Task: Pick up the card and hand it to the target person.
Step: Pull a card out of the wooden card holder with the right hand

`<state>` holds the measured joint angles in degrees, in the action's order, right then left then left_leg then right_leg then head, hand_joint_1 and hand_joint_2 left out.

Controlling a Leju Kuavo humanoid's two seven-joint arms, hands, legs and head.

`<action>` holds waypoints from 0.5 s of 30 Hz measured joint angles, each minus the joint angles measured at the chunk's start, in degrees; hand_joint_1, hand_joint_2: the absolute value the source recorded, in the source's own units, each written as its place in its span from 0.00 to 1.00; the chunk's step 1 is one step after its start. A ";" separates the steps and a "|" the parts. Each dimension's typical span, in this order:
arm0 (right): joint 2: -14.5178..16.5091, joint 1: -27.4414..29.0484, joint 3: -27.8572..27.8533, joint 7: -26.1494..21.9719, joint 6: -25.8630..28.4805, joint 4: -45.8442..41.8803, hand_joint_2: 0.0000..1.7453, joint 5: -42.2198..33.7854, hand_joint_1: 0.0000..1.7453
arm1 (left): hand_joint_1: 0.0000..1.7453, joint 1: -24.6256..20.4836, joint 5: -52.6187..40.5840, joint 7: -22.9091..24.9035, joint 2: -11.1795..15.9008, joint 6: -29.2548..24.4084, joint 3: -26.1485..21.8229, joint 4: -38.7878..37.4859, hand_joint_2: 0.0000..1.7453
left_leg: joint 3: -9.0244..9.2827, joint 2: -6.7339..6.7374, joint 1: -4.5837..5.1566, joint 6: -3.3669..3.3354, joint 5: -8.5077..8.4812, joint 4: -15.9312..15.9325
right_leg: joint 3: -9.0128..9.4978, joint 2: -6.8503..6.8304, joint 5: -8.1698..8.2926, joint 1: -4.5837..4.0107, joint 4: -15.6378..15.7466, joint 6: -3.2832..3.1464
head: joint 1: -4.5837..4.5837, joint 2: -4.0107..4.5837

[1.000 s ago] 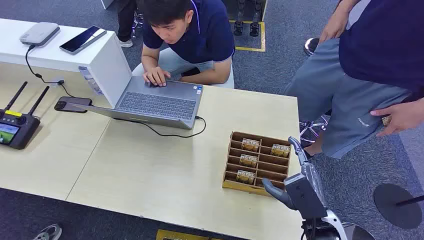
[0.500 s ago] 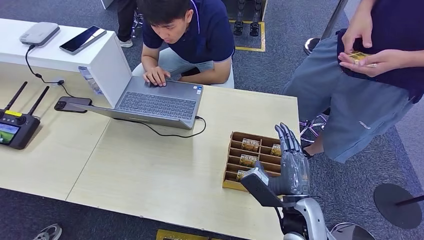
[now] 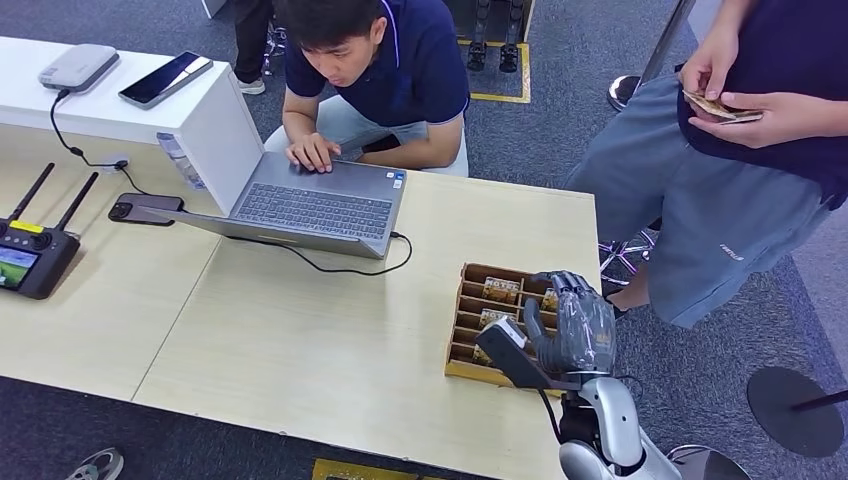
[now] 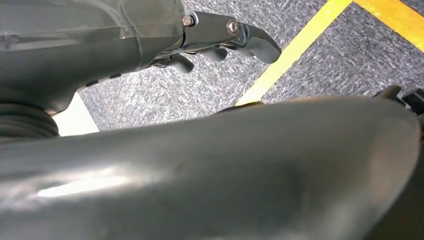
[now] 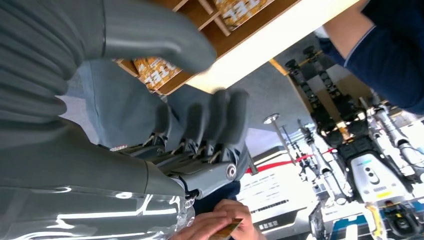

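Bright even overhead light, soft shadows under my right hand [image 3: 572, 325], glare on my wrist casing, close parts blurred.

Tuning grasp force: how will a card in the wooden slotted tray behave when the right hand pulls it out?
The card looks thin and flat, so probably light and slightly bendy. It stands on edge in the wooden tray, so likely slides up freely. The right hand may find its glossy-looking face slippery.

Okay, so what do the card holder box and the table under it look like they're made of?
The card holder box looks like thin brown wood or fibreboard with a matt finish: flat slats form its compartments, with darker cut edges. The table looks like pale wood-grain laminate, smooth with faint streaks and a seam between panels; solid wood can't be ruled out.
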<state>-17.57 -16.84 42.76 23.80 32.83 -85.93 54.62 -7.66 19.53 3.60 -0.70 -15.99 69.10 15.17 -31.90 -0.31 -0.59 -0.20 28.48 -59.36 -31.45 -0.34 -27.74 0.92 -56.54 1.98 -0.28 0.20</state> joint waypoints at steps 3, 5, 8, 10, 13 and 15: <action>-0.03 -0.47 -0.04 0.43 -0.01 1.67 1.00 -0.32 0.37 | 0.00 -0.10 -0.04 0.20 0.00 0.31 0.24 0.00 0.00 | 0.01 0.00 0.00 0.00 0.00 -0.01 | 0.00 0.01 0.00 0.00 0.00 0.00 | 0.00 0.00; -0.06 -0.74 -0.10 0.79 -0.20 2.60 1.00 -0.62 0.47 | 0.00 -0.09 -0.08 0.34 0.00 0.44 0.32 0.00 0.00 | 0.01 0.00 0.00 0.00 0.00 -0.01 | 0.00 0.01 0.00 0.00 0.00 0.00 | 0.00 0.00; -0.15 -1.07 -0.27 1.24 -0.56 3.84 1.00 -0.94 0.56 | 0.00 -0.10 -0.08 0.34 0.00 0.44 0.63 0.00 0.00 | 0.01 0.00 0.00 0.00 0.00 -0.01 | -0.01 0.01 0.00 0.00 0.00 0.00 | -0.01 0.00; -0.21 -1.27 -0.37 1.32 -0.80 4.59 1.00 -0.99 0.62 | 0.00 -0.11 -0.08 0.33 0.00 0.46 0.75 0.00 0.00 | 0.00 0.00 0.00 0.00 0.00 -0.01 | -0.01 0.01 0.00 0.00 0.00 0.00 | -0.01 0.00; -0.22 -1.71 -0.40 1.33 -1.10 5.66 1.00 -1.04 0.66 | 0.00 -0.13 -0.22 0.33 -0.01 0.54 0.81 0.00 0.00 | 0.00 0.01 0.00 0.00 0.00 -0.01 | -0.01 0.01 0.00 0.00 0.00 0.00 | -0.01 0.00; -0.22 -2.10 -0.39 1.33 -1.39 6.46 1.00 -1.06 0.66 | 0.00 -0.18 -0.58 0.34 -0.01 0.63 0.97 0.00 0.00 | 0.00 0.01 0.00 0.00 0.00 -0.01 | -0.01 0.01 0.00 0.00 0.00 0.00 | -0.01 0.00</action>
<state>-17.79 -18.94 42.37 25.12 31.44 -79.48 53.56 -7.85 18.95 3.95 -0.71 -15.37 70.07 15.17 -31.89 -0.31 -0.59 -0.20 28.49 -59.37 -31.46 -0.33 -27.74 0.92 -56.54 1.98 -0.28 0.20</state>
